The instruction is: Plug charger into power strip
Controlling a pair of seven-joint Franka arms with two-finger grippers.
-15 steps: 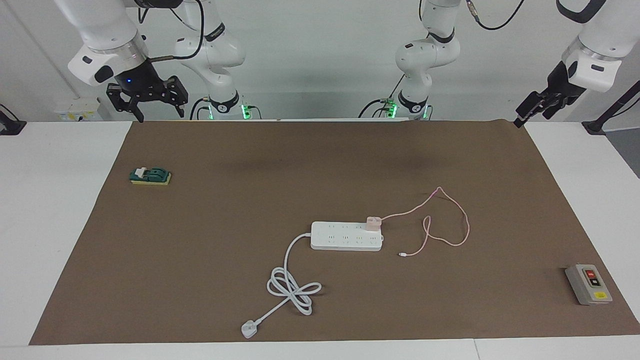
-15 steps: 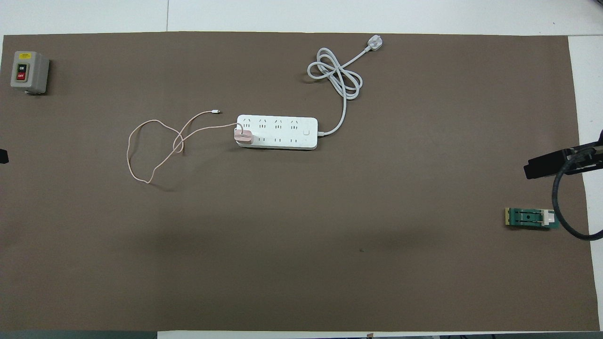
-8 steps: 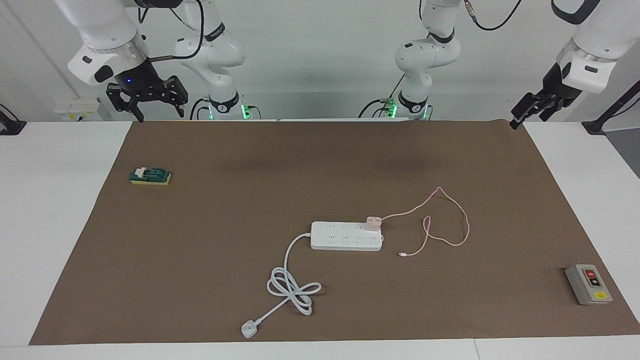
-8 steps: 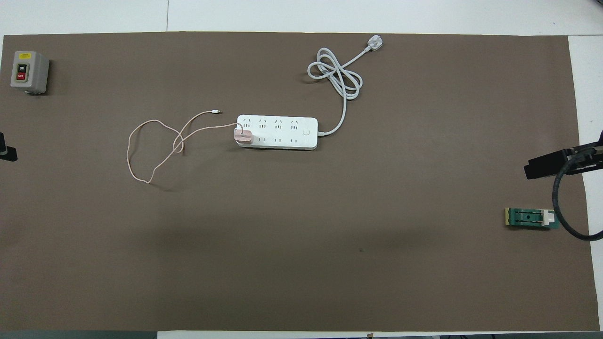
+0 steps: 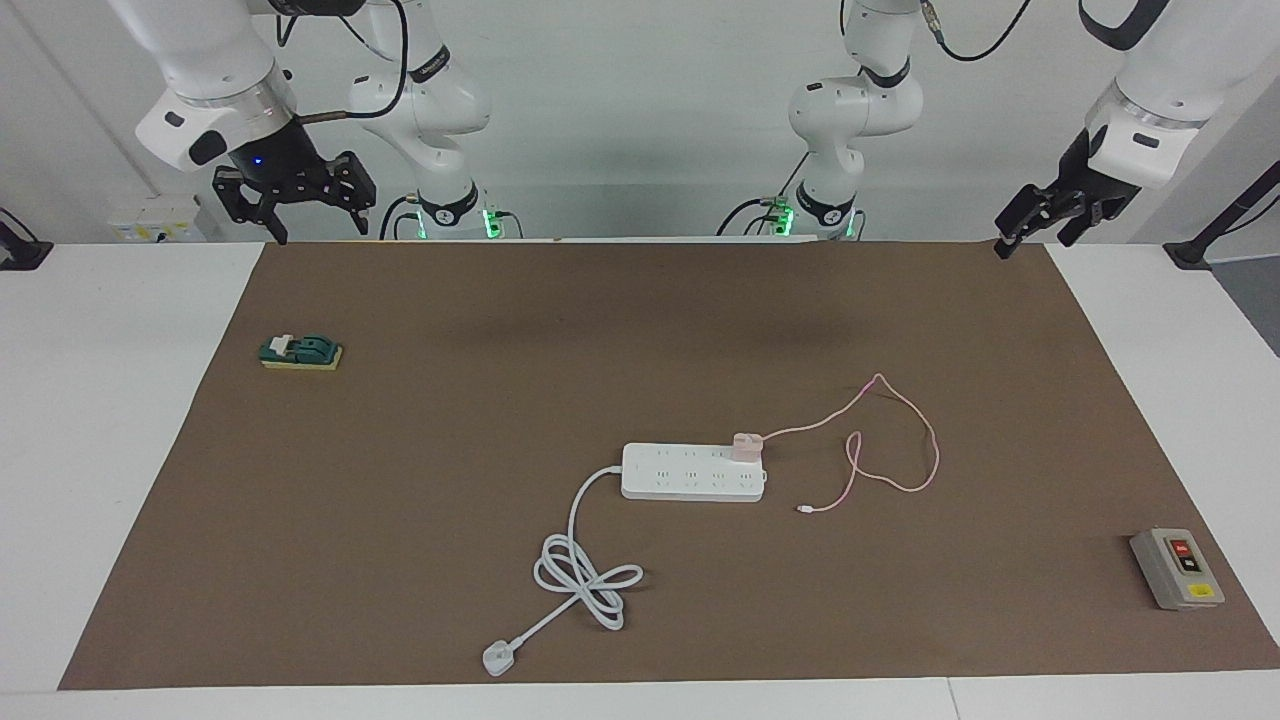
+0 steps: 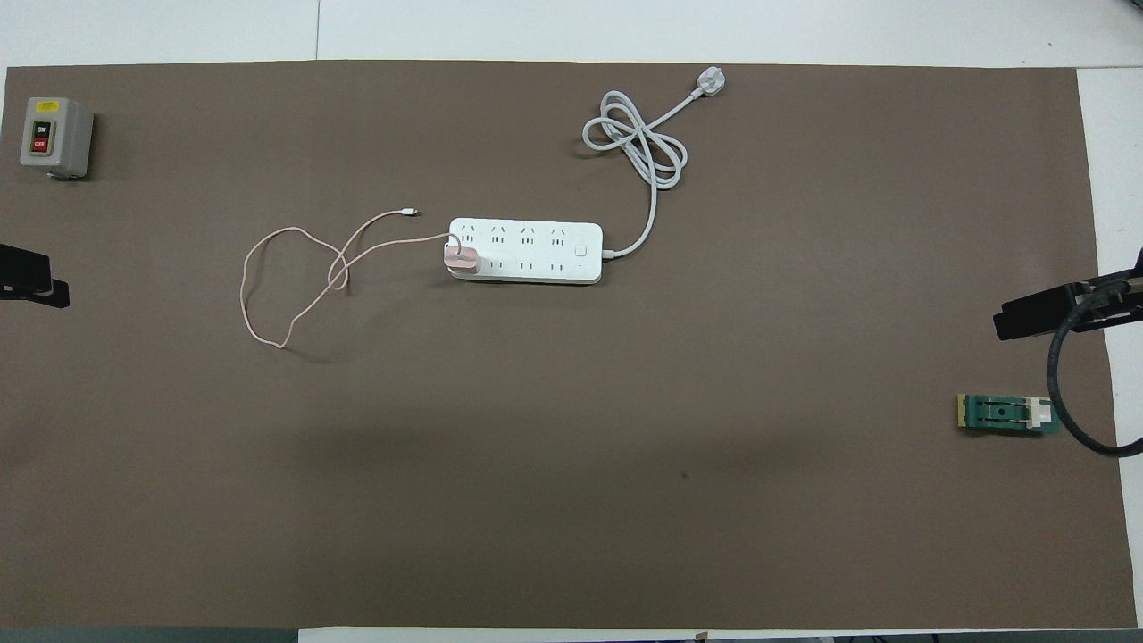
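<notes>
The pale pink charger [image 5: 747, 446] sits on the white power strip [image 5: 690, 473], on the end socket toward the left arm's end, in the row nearer to the robots; it also shows in the overhead view [image 6: 463, 260] on the strip [image 6: 527, 251]. Its thin pink cable [image 5: 900, 440] lies looped on the mat beside the strip. My left gripper [image 5: 1035, 235] is open and empty, raised over the mat's edge at the left arm's end [image 6: 36, 286]. My right gripper [image 5: 300, 215] is open and empty, raised over the mat's edge at the right arm's end [image 6: 1027, 317].
The strip's thick white cord [image 5: 585, 570] coils to a three-pin plug [image 5: 497, 658], farther from the robots. A grey box with red and black buttons [image 5: 1177, 568] stands at the left arm's end. A green block [image 5: 300, 351] lies at the right arm's end.
My left gripper has moved in from the table's end over the mat's edge. The right gripper, charger and power strip have not moved.
</notes>
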